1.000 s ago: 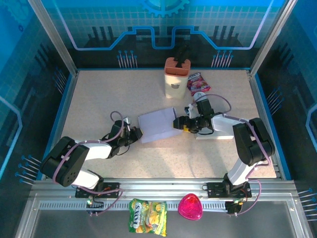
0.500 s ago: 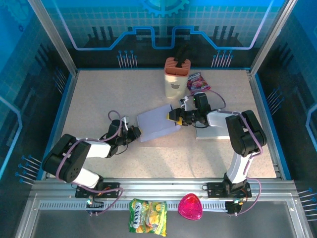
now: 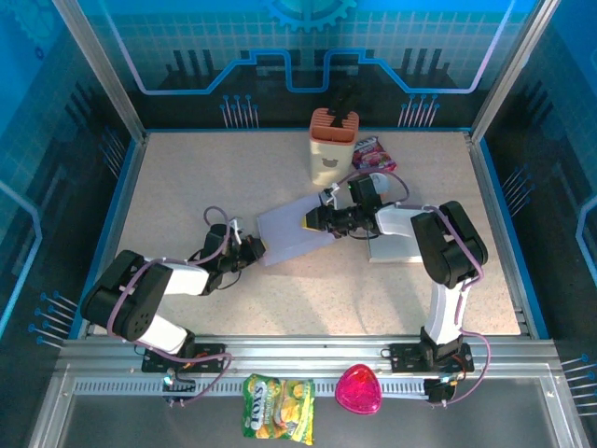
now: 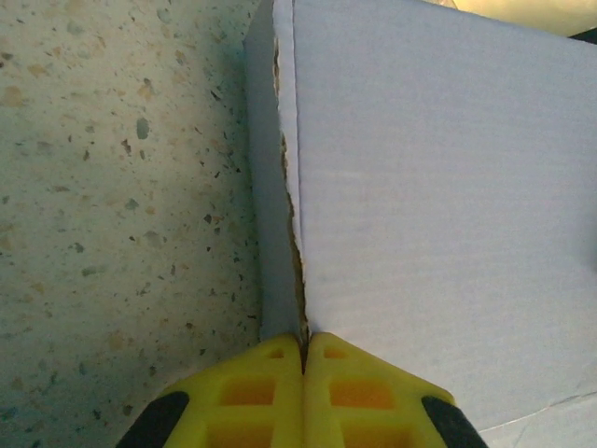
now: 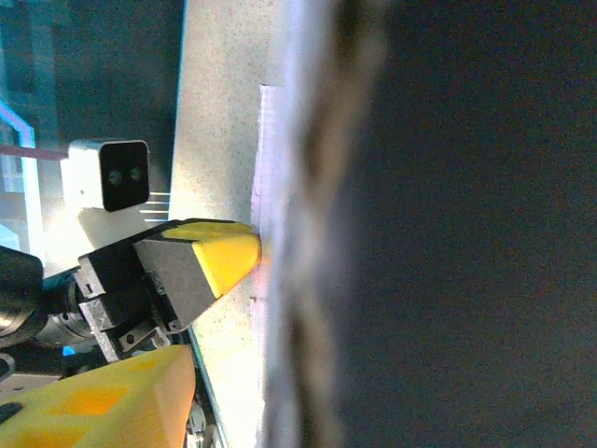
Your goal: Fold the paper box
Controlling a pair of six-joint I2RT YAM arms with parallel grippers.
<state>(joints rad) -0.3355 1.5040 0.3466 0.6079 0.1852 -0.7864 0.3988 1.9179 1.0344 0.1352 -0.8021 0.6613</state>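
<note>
- Left gripper (image 4: 304, 357): clamped shut on thin left edge of paper box (image 3: 287, 233). Box panel spreads ahead and right of its tips.
- Use this pinch as anchor. Don't tug.
- Right gripper (image 3: 311, 220): at box's opposite edge, one finger beside card, other hidden. Can't tell if it's gripping.
- Seat edge deep between pads before you fold. Otherwise slip or tear likely.

This is looking like a robot lab cell: blue circuit-pattern panels (image 3: 233, 37) are enclosing the speckled desk (image 3: 187, 177) from 9 through 12 to 3 o'clock, with an aluminium rail (image 3: 308, 355) running along 6 o'clock.
</note>
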